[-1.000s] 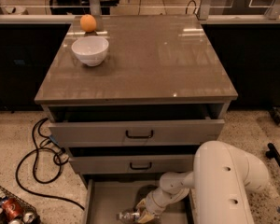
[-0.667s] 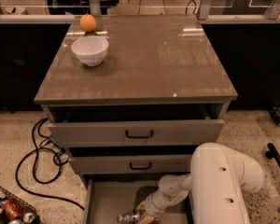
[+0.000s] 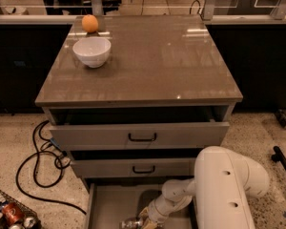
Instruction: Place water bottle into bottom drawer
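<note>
The bottom drawer (image 3: 109, 205) is pulled out at the foot of the cabinet, a shallow grey tray. The water bottle (image 3: 129, 223) lies low in it at the frame's bottom edge; only its clear end shows. My gripper (image 3: 145, 222) is down inside the drawer at the end of the white arm (image 3: 219, 185), right at the bottle. The bottle's label and the rest of it are cut off by the frame edge.
The top drawer (image 3: 138, 135) and the middle drawer (image 3: 133, 167), both with black handles, stand partly open above. A white bowl (image 3: 92, 51) and an orange (image 3: 89, 23) sit on the cabinet top. Black cables (image 3: 38, 161) and a wire basket (image 3: 9, 213) lie on the floor at left.
The arm has shifted slightly left and lower within the bottom drawer; the bottle stays at the gripper.
</note>
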